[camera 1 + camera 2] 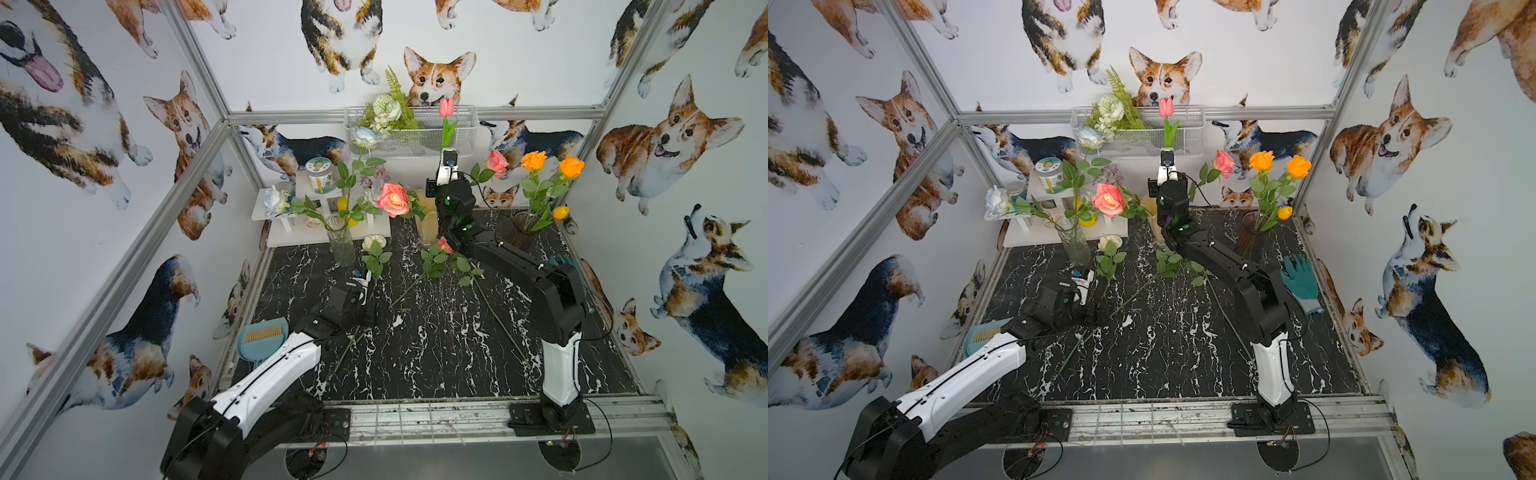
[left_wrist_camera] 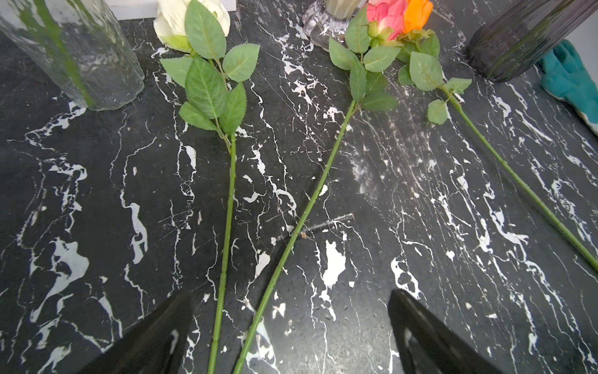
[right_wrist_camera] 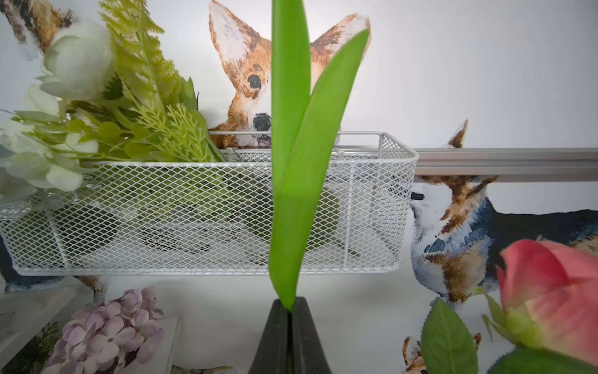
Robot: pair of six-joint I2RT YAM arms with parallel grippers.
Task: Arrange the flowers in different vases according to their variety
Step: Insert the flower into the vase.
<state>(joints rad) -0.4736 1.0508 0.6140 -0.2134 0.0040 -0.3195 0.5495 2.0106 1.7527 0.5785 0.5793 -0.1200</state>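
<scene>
1. Pink tulip: upright, aloft near the far edge of the surface, stem clenched in right pincer
2. Left pincer: released, over loose stems
3. Handling: keep stem vertical; lower slowly into cream vase, clear of pink roses

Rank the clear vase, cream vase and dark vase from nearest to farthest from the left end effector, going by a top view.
1. The clear vase: just ahead of the open left end effector, slightly to its left.
2. The cream vase: middle of the back edge, off to the right.
3. The dark vase: back right corner, across the table.
</scene>
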